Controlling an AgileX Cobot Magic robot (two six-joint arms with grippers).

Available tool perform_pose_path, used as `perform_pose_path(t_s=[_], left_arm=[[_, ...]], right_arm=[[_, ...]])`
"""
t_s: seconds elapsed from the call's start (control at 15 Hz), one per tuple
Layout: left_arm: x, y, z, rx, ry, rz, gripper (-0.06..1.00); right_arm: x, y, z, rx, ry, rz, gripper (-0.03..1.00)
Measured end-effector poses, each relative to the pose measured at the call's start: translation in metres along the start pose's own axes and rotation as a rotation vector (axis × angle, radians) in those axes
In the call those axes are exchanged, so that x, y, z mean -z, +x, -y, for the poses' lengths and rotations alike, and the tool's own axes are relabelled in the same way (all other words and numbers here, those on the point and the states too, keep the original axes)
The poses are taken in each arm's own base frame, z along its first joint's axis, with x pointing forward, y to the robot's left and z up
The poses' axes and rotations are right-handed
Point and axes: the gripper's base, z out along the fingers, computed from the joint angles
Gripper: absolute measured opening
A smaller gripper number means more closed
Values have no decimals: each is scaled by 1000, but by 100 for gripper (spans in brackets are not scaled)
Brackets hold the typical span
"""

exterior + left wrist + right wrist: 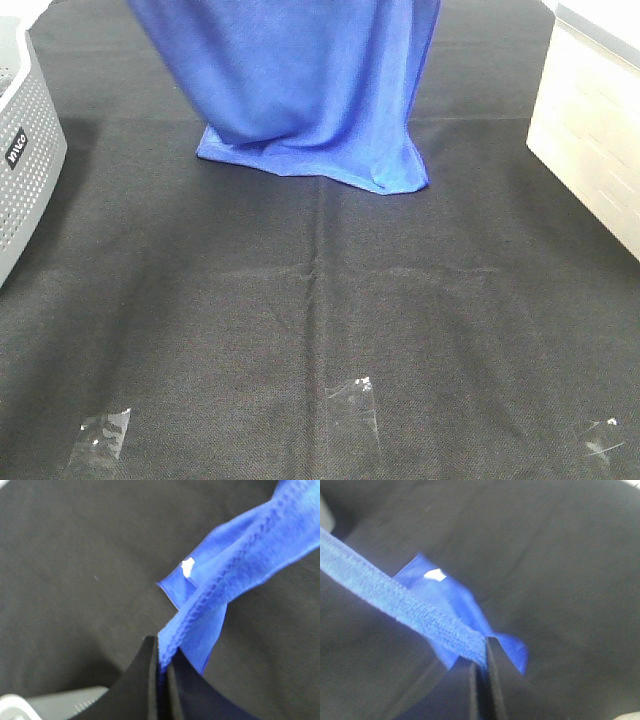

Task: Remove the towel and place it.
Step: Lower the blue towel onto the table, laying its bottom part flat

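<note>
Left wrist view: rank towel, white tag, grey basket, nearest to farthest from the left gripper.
1. towel: its stitched edge is clamped in the left gripper.
2. white tag: near the towel's lower corner, down at the table.
3. grey basket: well below, blurred at the frame edge.

**Towel hangs at far centre**

The towel drops from above, its lower edge resting on the table cover at far centre. A basket stands at the left edge and a box at the right, both well apart from it. Three tape patches lie along the near edge.
</note>
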Motion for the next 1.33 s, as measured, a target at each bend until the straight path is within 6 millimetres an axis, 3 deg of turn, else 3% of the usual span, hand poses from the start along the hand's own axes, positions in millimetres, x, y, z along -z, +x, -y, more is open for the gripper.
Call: perform_pose_path(t_s=[0.13,0.27,0.53,0.67,0.73,0.87,1.13,1.33], left_arm=[[6,-1,-1,52,-3,7,0],[26,-2,-1,161,-8,27,0],[53,22,14,224,43,-51,0],[74,33,23,260,62,-64,0],[74,33,23,260,62,-64,0],[90,40,43,257,111,-72,0],[115,56,89,214,190,-103,0],[136,74,110,238,226,-111,0]], right_arm=[[0,3,-3,-8,-30,-30,1],[0,4,-5,-16,-59,-47,1],[16,2,-15,-58,-121,-19,1],[21,15,-23,-96,-169,-68,1],[21,15,-23,-96,-169,-68,1],[30,33,-30,-117,-185,-132,1],[69,69,-46,-130,-186,-199,1],[93,97,-58,-143,-197,-238,1]])
